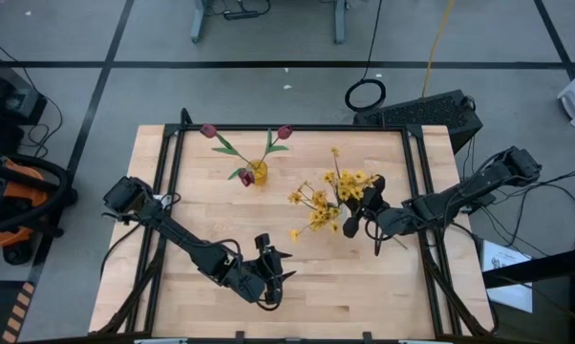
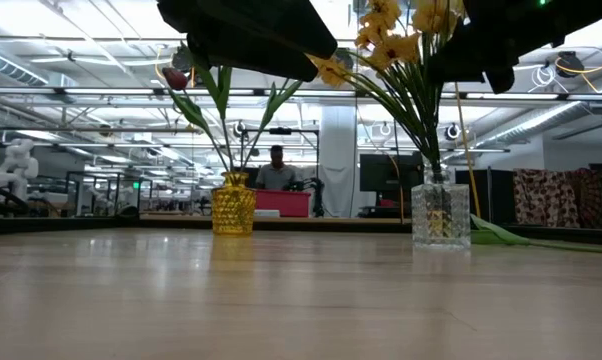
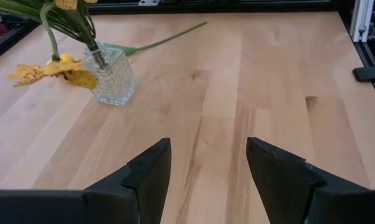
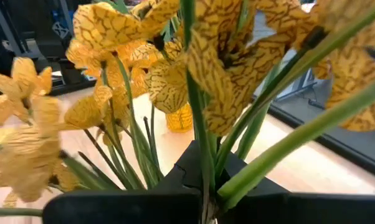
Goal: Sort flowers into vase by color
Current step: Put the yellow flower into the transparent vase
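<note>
A yellow vase [image 1: 257, 173] stands toward the far side and holds three dark-red tulips [image 1: 208, 131] by their stems. A clear glass vase [image 2: 441, 214] stands right of it, with sprays of small yellow blossoms [image 1: 318, 201] standing in it. A further green stem [image 3: 166, 40] lies flat on the table beside the clear vase. My right gripper [image 1: 362, 212] is above the clear vase, among the yellow sprays, shut on green stems. My left gripper [image 1: 269, 278] hovers open over the near middle of the table, holding nothing. My right gripper pinches thin green stems of the yellow sprays [image 4: 204, 158] between its two fingers, below the blossoms. It comes in from the table's right side, above the clear vase. The blossoms spread out beyond the fingers. In the low view the stems run down into the vase [image 2: 433, 172].
A black frame rail [image 1: 287, 127] runs around the table. Bare wood lies between the two vases and the near edge [image 3: 237, 93]. A person [image 2: 276, 168] sits far behind the table in the low view.
</note>
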You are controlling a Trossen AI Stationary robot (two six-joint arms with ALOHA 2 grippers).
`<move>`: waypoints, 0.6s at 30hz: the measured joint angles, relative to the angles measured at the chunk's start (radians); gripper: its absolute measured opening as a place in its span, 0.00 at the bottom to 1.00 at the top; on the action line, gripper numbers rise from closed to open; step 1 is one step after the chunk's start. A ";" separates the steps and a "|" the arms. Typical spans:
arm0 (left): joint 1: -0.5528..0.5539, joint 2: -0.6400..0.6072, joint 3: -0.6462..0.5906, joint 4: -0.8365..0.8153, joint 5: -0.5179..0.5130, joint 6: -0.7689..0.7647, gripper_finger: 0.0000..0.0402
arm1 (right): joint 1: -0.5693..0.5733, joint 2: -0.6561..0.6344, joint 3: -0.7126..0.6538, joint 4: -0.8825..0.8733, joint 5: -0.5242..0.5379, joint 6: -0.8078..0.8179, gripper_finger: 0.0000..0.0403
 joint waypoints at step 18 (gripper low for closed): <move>0.000 0.026 0.000 -0.004 0.013 -0.001 0.54 | -0.008 -0.042 0.000 -0.126 -0.133 0.084 0.38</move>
